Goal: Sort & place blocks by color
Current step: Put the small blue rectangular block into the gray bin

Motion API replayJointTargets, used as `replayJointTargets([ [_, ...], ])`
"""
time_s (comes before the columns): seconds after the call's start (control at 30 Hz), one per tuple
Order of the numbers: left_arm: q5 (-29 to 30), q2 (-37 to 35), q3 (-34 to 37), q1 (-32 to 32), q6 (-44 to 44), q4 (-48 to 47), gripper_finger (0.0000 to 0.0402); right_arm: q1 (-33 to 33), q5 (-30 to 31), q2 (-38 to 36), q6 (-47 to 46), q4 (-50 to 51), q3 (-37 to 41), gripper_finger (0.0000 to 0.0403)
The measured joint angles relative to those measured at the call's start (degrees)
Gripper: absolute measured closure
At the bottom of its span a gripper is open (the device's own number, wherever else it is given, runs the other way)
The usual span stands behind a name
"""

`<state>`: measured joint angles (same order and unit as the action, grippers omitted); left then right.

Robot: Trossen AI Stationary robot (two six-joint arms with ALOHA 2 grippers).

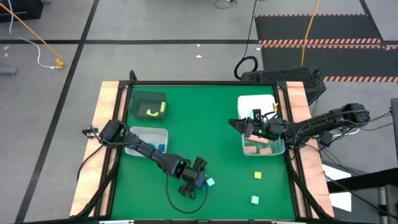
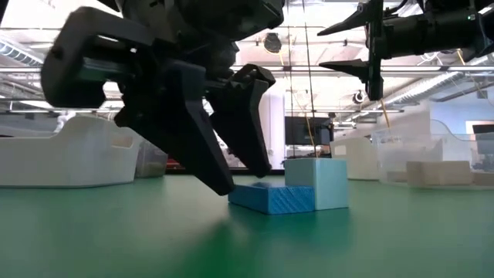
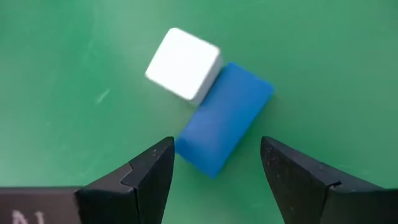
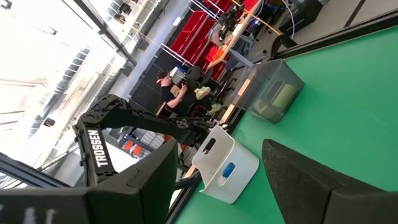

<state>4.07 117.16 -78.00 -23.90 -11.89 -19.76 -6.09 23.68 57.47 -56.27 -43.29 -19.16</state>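
From above, the left gripper (image 1: 198, 181) sits low at the near middle of the green bench (image 1: 205, 118), its body hiding the blue bar; only the mint cube (image 1: 211, 182) peeks out just beside it. A yellow cube (image 1: 257, 175) and a green cube (image 1: 254, 200) lie apart to the right. The right gripper (image 1: 239, 125) hangs over the clear bin (image 1: 278, 148) holding salmon blocks (image 1: 260, 147).

At bench level, the left gripper's spread fingers (image 2: 202, 147) reach down onto the blue bar (image 2: 270, 197), which touches the mint cube (image 2: 318, 183); the arm's bulk blocks much behind it.

The left wrist camera shows the blue bar (image 3: 224, 118) lying slantwise, one end between the spread fingers (image 3: 146, 180), the washed-out cube (image 3: 184, 63) against its side.

The right wrist camera shows spread fingers (image 4: 311, 180), empty, cut off by the frame edge.
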Motion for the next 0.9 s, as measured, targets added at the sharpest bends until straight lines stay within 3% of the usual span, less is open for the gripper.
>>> replayJointTargets([
  [0.9, -2.6, 2.23, 0.04, 1.14, -4.39, 4.84, 0.0164, -0.02, 0.01, 0.0, 0.0, 0.22, 0.04, 0.0179],
])
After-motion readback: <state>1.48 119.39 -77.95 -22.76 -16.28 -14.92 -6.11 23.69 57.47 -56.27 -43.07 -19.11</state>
